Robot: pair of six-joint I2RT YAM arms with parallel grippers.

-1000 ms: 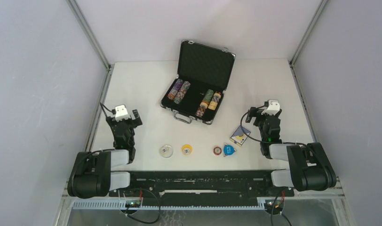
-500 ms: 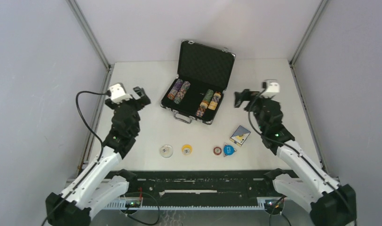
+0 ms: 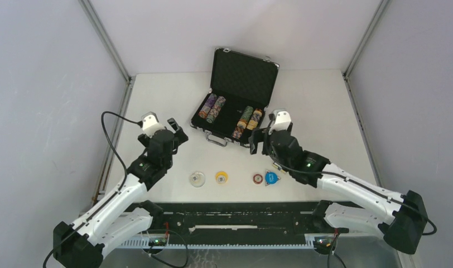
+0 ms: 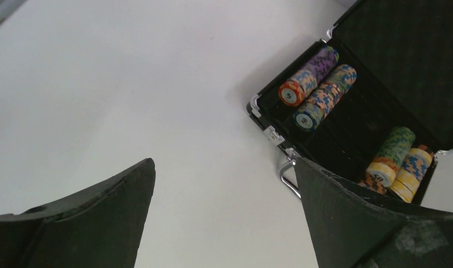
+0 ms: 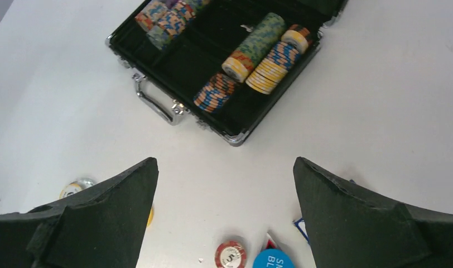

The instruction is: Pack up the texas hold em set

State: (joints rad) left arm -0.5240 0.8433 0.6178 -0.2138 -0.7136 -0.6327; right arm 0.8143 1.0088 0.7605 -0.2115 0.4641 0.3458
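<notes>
White table [image 3: 168, 95], pale grey walls [image 3: 46, 84], slanting metal posts [image 3: 105, 39], black rail along near edge [image 3: 235, 210]

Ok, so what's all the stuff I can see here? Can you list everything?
briefcase: one, black with silver edges, open, far middle of the table
chip rolls: five, many-coloured, lying inside the briefcase, two left, three right
clear token: one, see-through, left end of the near row
yellow token: one, yellow, right of the clear one
red token: one, red, further right
blue token: one, blue, right beside the red one
table: one, white, under everything
left hand: one, black, open, empty, left of the briefcase
right hand: one, black, open, empty, by the briefcase's near right corner
</notes>
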